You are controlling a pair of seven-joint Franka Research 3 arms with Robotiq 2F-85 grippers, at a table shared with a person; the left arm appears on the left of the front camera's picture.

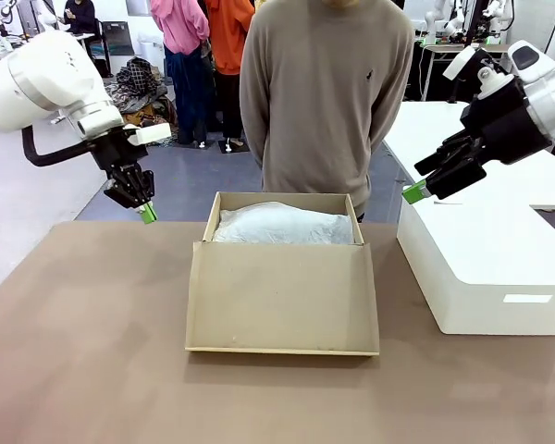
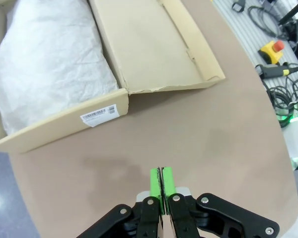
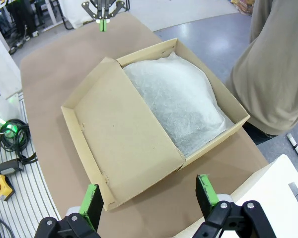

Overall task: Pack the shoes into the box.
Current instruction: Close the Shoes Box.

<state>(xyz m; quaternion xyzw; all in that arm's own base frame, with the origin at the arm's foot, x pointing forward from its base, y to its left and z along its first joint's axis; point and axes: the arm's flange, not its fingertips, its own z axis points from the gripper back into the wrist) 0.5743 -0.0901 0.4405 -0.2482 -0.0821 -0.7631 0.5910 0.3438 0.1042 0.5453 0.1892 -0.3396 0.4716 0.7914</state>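
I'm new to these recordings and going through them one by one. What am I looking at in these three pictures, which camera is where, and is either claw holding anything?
You see two white robot arms at a brown table, with a person standing at the far side. The wide picture comes from a fixed camera between the arms, looking across the table. The other two come from cameras on each arm's wrist, looking down along that arm's own green-tipped fingers.

The left gripper hangs above the table with its fingers pressed together, holding nothing. The right gripper is open and empty, above the table's right side.

On the table lies a tan cardboard box, its lid folded open toward the robot. Inside is crumpled white tissue paper; no shoes can be seen. A large white block stands to the right of the box.
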